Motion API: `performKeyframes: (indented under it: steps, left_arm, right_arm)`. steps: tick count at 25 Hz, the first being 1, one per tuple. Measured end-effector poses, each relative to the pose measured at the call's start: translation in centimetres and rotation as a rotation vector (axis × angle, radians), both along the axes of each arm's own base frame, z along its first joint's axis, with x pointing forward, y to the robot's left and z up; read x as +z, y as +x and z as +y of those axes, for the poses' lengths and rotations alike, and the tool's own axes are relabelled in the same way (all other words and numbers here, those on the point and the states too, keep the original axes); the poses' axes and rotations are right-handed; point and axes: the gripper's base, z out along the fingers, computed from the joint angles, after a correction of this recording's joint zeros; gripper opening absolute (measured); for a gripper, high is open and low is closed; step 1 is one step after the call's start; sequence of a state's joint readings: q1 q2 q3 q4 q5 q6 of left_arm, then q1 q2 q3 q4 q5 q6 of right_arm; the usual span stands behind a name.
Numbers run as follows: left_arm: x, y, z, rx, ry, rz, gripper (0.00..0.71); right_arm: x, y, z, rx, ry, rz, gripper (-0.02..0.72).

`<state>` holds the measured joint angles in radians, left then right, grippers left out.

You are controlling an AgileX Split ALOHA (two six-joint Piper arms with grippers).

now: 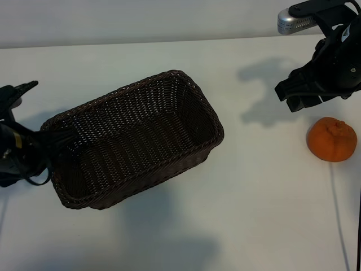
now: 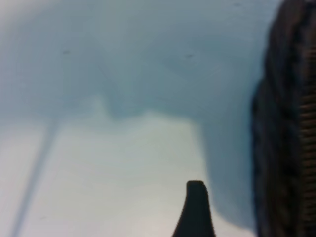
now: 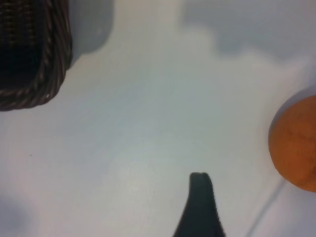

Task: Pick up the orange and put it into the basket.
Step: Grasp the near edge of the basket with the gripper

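Orange (image 1: 331,139) sits on white desk (image 1: 265,186), well apart from wicker basket (image 1: 135,138), toward the right arm's side. Right gripper (image 1: 302,93) hovers just beside it, jaws spread, empty. Left gripper (image 1: 17,141) low at basket's far end, also spread, holding nothing. Judgement: fruit light, firm w/ slight give, bumpy skin grips OK but round, may roll; pinch across widest middle. No labels or writing visible.
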<state>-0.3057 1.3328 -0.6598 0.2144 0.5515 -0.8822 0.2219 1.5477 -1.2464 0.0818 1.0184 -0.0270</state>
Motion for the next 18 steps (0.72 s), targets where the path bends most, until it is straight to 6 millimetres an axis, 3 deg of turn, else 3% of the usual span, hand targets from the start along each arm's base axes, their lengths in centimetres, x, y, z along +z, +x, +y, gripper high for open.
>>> performKeyframes:
  steps: [18]
  left_arm:
    - [-4.7, 2.1, -1.1, -0.008, -0.035, 0.091, 0.592]
  right_arm:
    - [0.0, 0.0, 0.0, 0.001, -0.001, 0.003, 0.538]
